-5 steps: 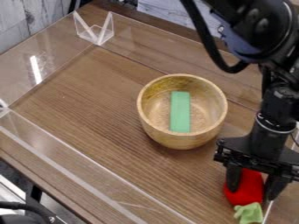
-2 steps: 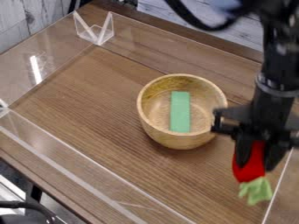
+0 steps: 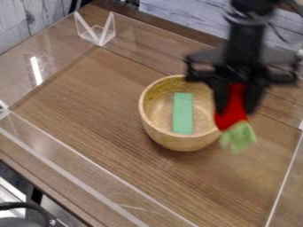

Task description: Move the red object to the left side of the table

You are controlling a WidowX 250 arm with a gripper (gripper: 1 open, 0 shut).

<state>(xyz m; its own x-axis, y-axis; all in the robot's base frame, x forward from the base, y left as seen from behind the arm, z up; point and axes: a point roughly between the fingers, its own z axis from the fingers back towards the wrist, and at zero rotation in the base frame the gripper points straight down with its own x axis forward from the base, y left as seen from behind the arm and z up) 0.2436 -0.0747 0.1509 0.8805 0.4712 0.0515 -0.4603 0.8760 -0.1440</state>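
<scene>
My gripper (image 3: 236, 99) is shut on the red object (image 3: 233, 108), a small red strawberry-like toy whose light green leafy tip (image 3: 240, 136) dangles below the fingers. The toy hangs in the air over the right rim of the wooden bowl (image 3: 166, 129), well above the table (image 3: 95, 106). The gripper points straight down, and its black fingers (image 3: 221, 92) clamp the toy's upper part. Motion blur softens the arm and the toy.
The wooden bowl holds a green rectangular block (image 3: 183, 113). Low clear acrylic walls (image 3: 35, 66) border the table on the left, and a clear stand (image 3: 95, 29) sits at the back left. The table's right edge (image 3: 284, 177) lies well away from the bowl.
The gripper closed on the red toy at the table's front right, lifted it off the surface, and carried it up and left to the bowl's right rim.
</scene>
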